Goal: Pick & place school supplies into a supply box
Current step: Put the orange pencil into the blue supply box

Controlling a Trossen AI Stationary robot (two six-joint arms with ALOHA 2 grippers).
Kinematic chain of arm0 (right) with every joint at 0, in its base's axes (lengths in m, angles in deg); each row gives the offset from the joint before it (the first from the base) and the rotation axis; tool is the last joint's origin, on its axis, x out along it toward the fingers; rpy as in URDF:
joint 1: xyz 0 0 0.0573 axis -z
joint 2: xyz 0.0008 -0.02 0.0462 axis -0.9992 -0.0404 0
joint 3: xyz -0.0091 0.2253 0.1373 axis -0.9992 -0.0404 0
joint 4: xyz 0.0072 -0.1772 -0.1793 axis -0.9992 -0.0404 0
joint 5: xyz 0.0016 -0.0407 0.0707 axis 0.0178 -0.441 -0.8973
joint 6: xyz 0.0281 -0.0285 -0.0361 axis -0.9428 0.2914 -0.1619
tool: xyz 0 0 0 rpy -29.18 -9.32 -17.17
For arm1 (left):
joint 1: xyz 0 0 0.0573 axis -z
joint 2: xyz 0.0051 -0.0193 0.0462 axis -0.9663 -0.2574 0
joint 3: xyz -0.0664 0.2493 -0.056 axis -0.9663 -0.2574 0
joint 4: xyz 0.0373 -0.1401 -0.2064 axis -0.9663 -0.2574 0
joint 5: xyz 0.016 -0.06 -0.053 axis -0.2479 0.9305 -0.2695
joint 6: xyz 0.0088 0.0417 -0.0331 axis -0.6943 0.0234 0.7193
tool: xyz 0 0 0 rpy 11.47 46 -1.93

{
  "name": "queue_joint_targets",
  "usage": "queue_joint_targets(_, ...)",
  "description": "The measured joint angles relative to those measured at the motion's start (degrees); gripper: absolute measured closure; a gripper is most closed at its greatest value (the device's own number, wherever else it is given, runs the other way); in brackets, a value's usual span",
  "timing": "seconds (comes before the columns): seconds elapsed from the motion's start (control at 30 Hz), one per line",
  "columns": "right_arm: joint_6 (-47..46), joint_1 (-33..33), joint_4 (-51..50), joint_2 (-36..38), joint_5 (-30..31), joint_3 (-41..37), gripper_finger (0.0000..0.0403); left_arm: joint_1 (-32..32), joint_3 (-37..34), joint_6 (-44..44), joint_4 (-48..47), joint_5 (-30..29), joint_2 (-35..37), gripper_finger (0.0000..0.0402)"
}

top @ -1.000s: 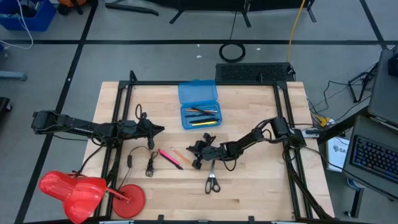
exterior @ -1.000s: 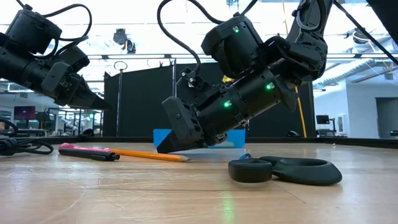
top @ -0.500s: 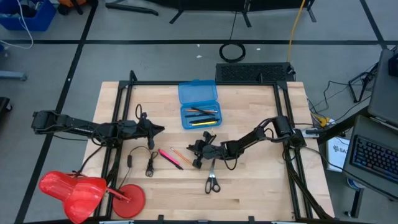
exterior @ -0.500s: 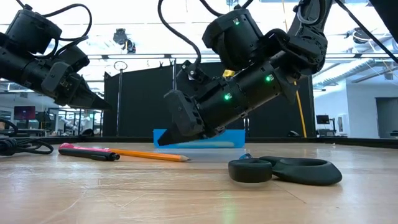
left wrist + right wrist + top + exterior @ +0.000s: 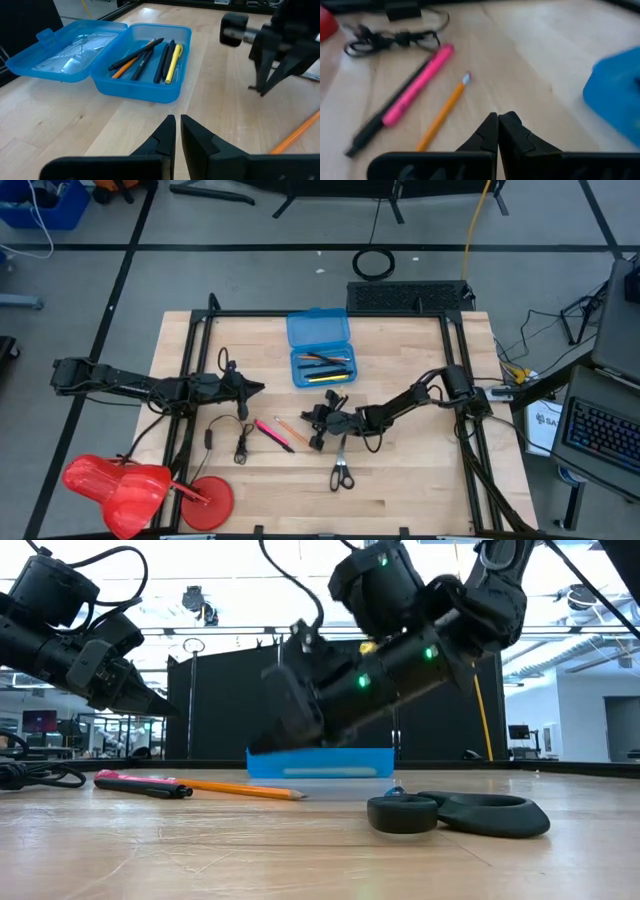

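The open blue supply box (image 5: 320,350) lies at the table's far middle, its tray (image 5: 145,67) holding several pens and pencils. A pink pen (image 5: 270,433) (image 5: 415,87) and an orange pencil (image 5: 290,430) (image 5: 442,112) lie flat on the wood. The black-handled scissors (image 5: 341,472) (image 5: 460,812) lie nearer the near edge. My right gripper (image 5: 312,426) (image 5: 498,120) is shut and hangs in the air just right of the pencil, pointing toward the table's left. My left gripper (image 5: 256,388) (image 5: 177,122) is shut, in the air left of the box.
A thin black cable (image 5: 240,442) (image 5: 390,37) lies left of the pink pen. A red object (image 5: 130,485) sits at the near left corner. Black frame rails (image 5: 195,370) run along the table's left and right sides. Bare wood shows between box and pencil.
My right gripper has risen from just above the table beside the pencil to clearly higher, still shut and slanting toward the table's left. The pens, pencil, scissors and box have kept their places.
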Motion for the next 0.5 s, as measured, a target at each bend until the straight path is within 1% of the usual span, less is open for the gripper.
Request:
queue_joint_targets(0.23, 4.5, 0.0, -3.0, 4.9, 1.7, 0.1, 0.0403, 0.0, 0.0, 0.0, 0.0, 0.0, 0.0, 0.0371)
queue_joint_targets(0.4, 6.0, 0.0, -5.1, 7.0, 3.5, 0.1, 0.0403, 0.0, 0.0, 0.0, 0.0, 0.0, 0.0, 0.0371)
queue_joint_targets(0.43, 5.0, 0.0, -5.5, 7.1, 2.9, 0.1, 0.0403, 0.0, 0.0, 0.0, 0.0, 0.0, 0.0, 0.0371)
queue_joint_targets(0.5, 1.6, 0.1, -4.9, 7.1, -1.1, 0.1, 0.0403, 0.0, 0.0, 0.0, 0.1, 0.0, 0.0, 0.0371)
